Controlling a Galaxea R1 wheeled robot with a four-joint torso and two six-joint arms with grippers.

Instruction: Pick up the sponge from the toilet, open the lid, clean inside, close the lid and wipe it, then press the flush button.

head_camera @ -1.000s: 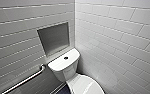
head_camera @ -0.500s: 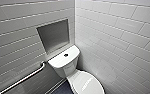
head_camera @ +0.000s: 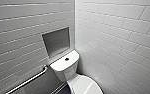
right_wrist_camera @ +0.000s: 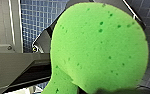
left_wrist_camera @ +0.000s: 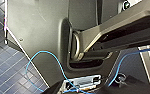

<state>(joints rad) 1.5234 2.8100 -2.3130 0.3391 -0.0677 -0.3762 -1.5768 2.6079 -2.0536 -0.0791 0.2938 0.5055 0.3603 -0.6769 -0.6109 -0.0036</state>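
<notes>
The white toilet (head_camera: 66, 68) stands in the corner of two tiled walls, low in the head view. Its lid (head_camera: 87, 86) lies shut over the bowl. A small dark flush button (head_camera: 66, 59) sits in the middle of the tank top. In the right wrist view the bright green sponge (right_wrist_camera: 98, 47) looms large and close, and my right gripper (right_wrist_camera: 98, 90) is shut on its narrow part. Dark blue floor tiles show behind the sponge. The left wrist view looks along my own dark body.
A metal grab bar (head_camera: 28, 81) runs along the left wall beside the tank. A recessed niche (head_camera: 56, 41) sits in that wall above the tank. White tiles cover both walls. A blue cable (left_wrist_camera: 43, 53) loops over my body above the dark tiled floor (left_wrist_camera: 6, 70).
The head view has shifted only very slightly; the toilet keeps its place in the corner.
</notes>
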